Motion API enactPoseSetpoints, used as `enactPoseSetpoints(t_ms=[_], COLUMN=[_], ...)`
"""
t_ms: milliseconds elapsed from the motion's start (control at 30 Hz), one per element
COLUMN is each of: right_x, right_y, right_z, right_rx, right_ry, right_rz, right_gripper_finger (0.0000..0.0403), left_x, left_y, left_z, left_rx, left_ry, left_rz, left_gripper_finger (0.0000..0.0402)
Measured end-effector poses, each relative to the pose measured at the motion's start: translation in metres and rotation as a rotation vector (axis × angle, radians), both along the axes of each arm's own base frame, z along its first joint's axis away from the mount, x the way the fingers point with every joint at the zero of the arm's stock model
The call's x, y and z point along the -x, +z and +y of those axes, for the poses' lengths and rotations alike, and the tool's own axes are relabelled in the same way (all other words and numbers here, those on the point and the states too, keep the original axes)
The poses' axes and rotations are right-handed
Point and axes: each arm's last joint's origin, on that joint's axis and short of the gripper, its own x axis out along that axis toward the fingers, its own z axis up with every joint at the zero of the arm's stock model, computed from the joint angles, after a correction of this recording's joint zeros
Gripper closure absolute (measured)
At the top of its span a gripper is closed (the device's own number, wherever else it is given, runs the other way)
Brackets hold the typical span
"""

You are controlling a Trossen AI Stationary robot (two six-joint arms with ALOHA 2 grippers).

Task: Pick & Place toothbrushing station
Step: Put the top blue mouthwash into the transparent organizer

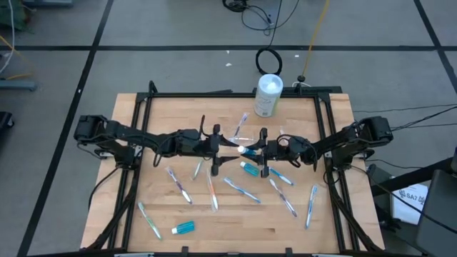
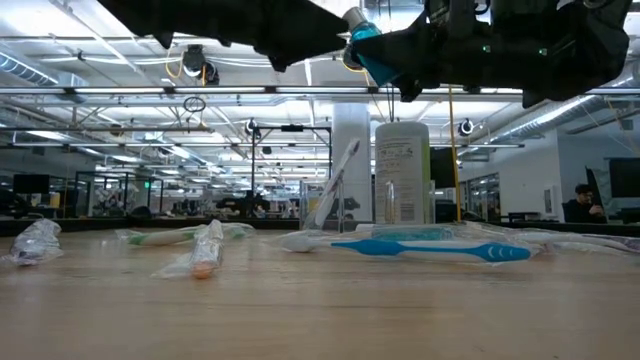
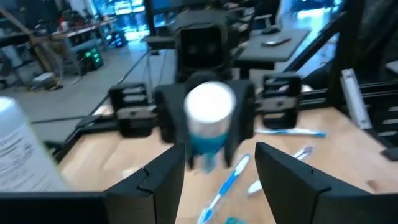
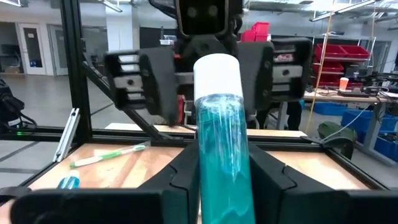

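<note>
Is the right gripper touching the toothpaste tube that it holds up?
Touching. The right wrist view shows the right gripper with its fingers pressed against both sides of the toothpaste tube.

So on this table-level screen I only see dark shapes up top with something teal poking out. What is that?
Observer: A toothpaste tube with a white cap, gripped between the right arm's jaws.
Visitor: And the other dark shape?
Observer: That's the left arm. From above, the two arms meet nose to nose over the middle of the table, and the left arm's jaws are open, facing the tube.
Visitor: Any more tubes around?
Observer: Two lie on the wood: one tube right beneath the arms, another tube off near the edge on the left arm's side.
</note>
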Motion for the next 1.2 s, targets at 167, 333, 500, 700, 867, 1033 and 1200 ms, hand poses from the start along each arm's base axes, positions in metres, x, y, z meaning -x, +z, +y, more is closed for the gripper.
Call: enactPoseSetpoints(t_ms=[167,333,500,700,867,1033,1200], right_x=[-0.007,-0.022,-0.023,-0.023,-0.023,-0.023,-0.024], right_y=[0.008,0.016,0.021,0.02,0.02,0.02,0.019], right_z=[0.003,0.014,0.018,0.018,0.018,0.018,0.018], right_rx=[-0.007,0.024,0.03,0.026,0.027,0.027,0.027], right_ry=[0.037,0.061,0.049,0.028,0.027,0.027,0.028], right_rz=[-0.006,0.068,0.025,0.039,0.039,0.044,0.048], right_gripper_finger=[0.0319,0.0319,0.0318,0.0318,0.0318,0.0318,0.0318], left_x=[-0.001,-0.001,-0.001,-0.001,-0.001,-0.001,-0.001], left_y=[0.002,0.003,0.004,0.006,0.006,0.006,0.006], left_z=[-0.004,-0.005,-0.007,-0.011,-0.013,-0.013,-0.013], left_rx=[-0.007,0.004,0.013,0.007,-0.01,-0.008,-0.006], left_ry=[-0.013,-0.022,-0.024,-0.038,-0.042,-0.04,-0.039], left_rz=[-0.026,-0.039,-0.05,-0.076,-0.074,-0.074,-0.076], left_gripper_finger=[0.0199,0.0199,0.0199,0.0199,0.0199,0.022,0.0267])
